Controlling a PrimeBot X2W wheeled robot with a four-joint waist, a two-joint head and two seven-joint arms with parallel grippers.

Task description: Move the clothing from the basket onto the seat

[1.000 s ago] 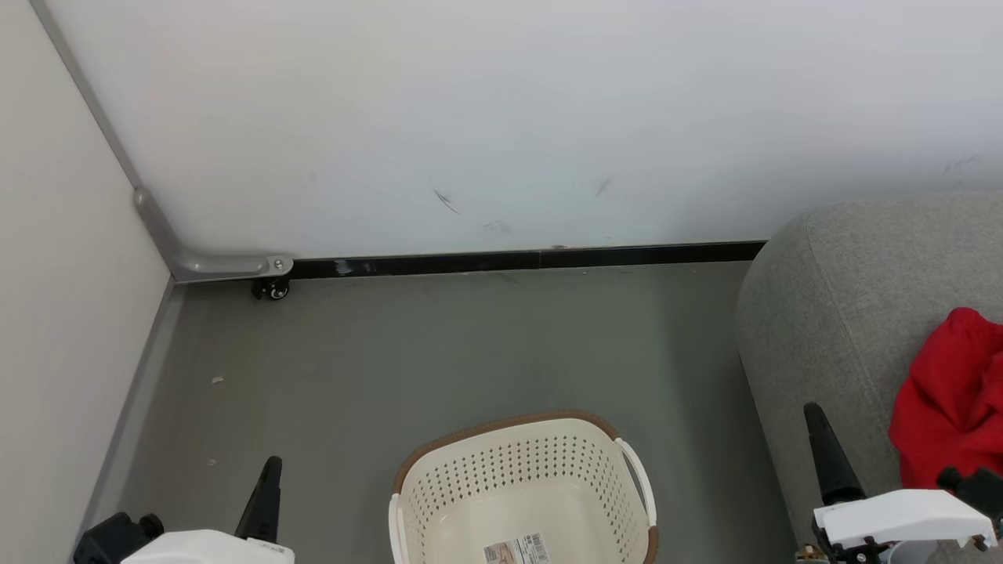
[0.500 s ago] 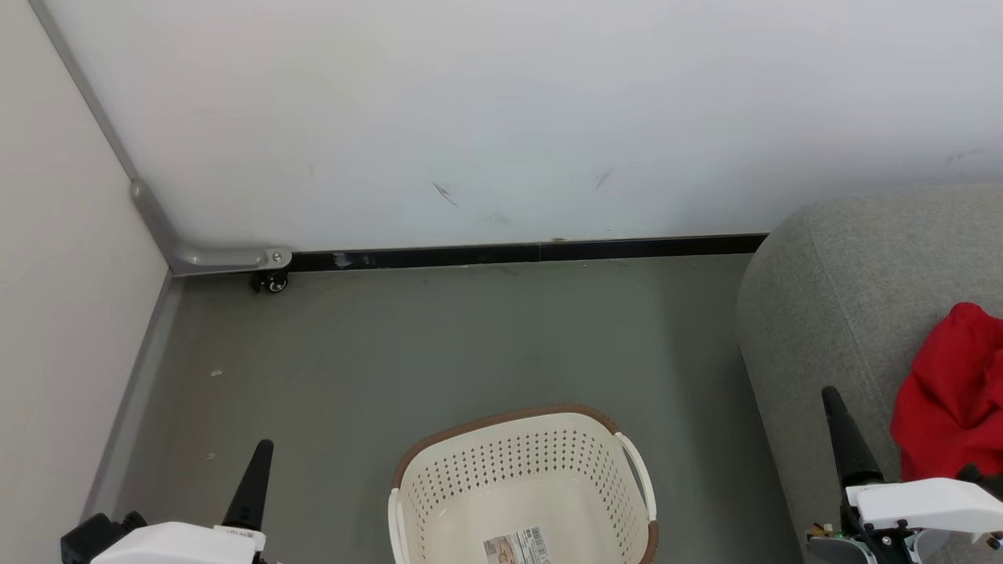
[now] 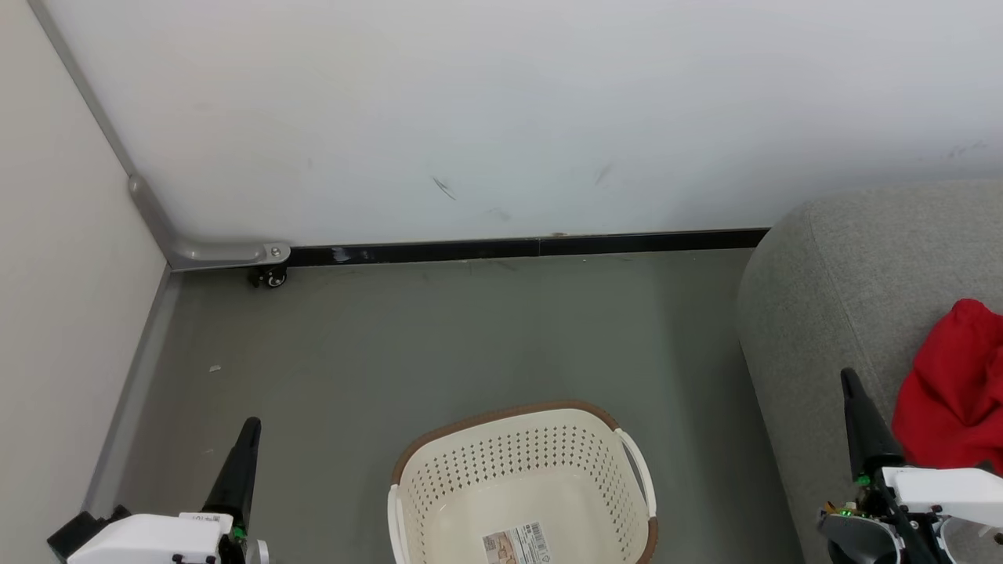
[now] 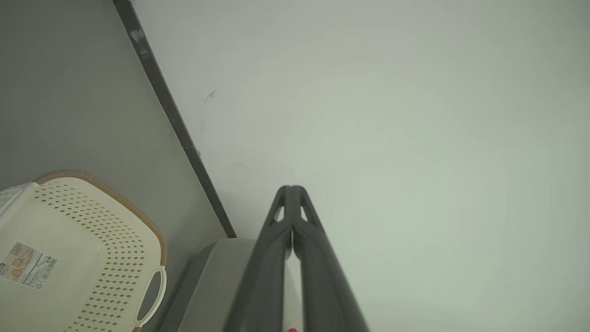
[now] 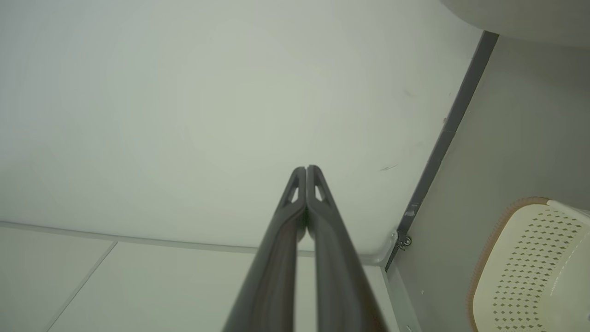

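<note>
Wider apart than before, left gripper [image 3: 250,425] and right gripper [image 3: 849,377] clenched empty, cream perforated plastic basket [image 3: 501,417] between, bright red fabric clothing [image 3: 952,392] on light grey sofa [image 3: 846,266], black caster [image 3: 271,278] beyond.

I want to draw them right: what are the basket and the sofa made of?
The basket looks like smooth cream plastic: stiff walls punched with neat holes. The sofa looks like matte grey woven fabric, finely speckled, probably padded since its edges are rounded.

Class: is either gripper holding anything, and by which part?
Nothing is held. The left gripper and right gripper are both shut empty; the clothing lies on the seat.
</note>
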